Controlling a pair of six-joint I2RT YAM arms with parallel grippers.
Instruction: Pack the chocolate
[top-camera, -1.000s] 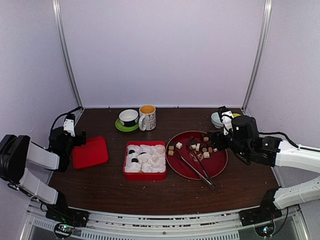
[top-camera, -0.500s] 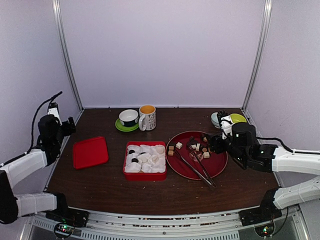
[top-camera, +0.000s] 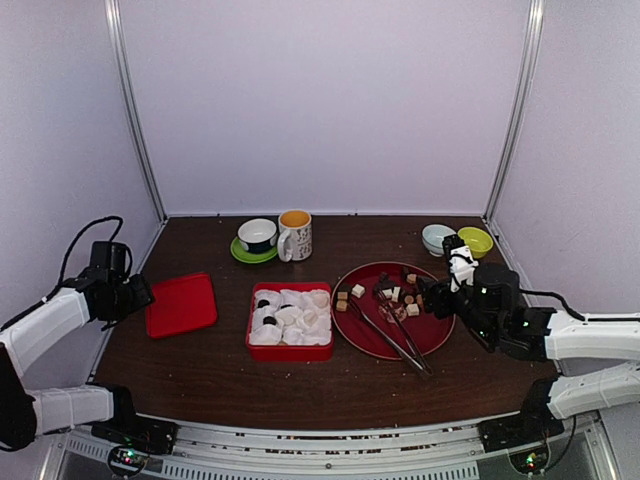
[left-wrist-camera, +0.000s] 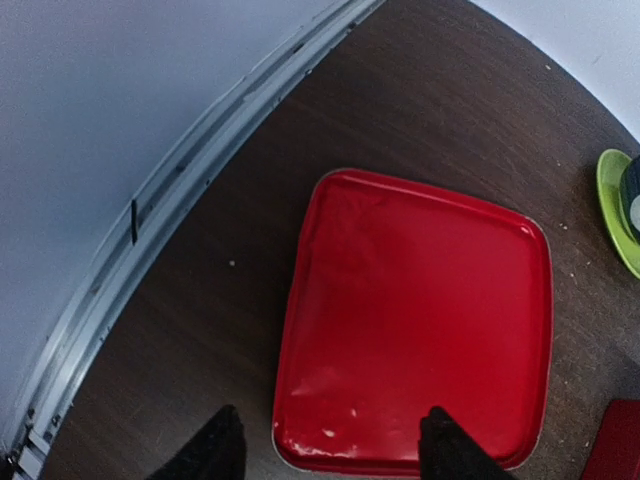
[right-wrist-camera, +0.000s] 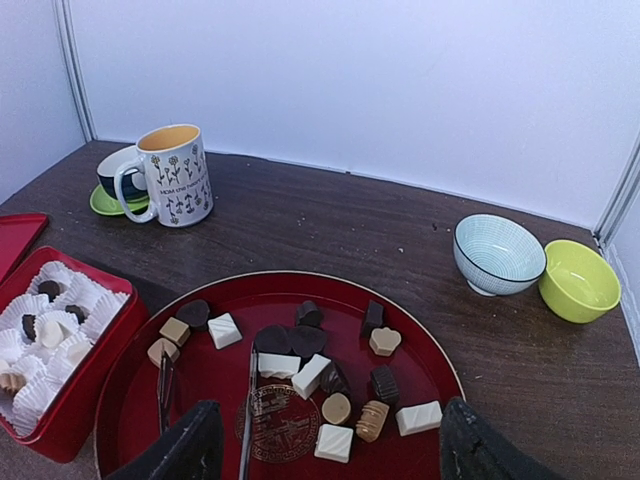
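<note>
The small dark brown, tan and cream-white chocolate pieces (right-wrist-camera: 310, 375) lay mostly scattered on a round red plate (right-wrist-camera: 205, 385) on the dark brown table (top-camera: 200, 370), with long metal tongs (right-wrist-camera: 250, 395) lying among them. A few pieces sat in the white crinkled paper cups (right-wrist-camera: 75, 310) of a square red box (right-wrist-camera: 90, 390) just left of the plate. The right end effector (right-wrist-camera: 330, 455) hovered at the plate's near right rim, its two dark fingers spread wide apart and gripping nothing. The left end effector (left-wrist-camera: 325, 455) was far to the left at the near edge of a flat red lid (left-wrist-camera: 420, 310), its fingers likewise apart and empty; whether they touched the lid could not be told. The lid lay well apart from the box. Toward the back wall stood a white flowered mug (right-wrist-camera: 170, 175) beside a cup on a green saucer (right-wrist-camera: 115, 180), and at the back right a pale blue bowl (right-wrist-camera: 498, 252) stood next to a yellow-green bowl (right-wrist-camera: 578, 280).
</note>
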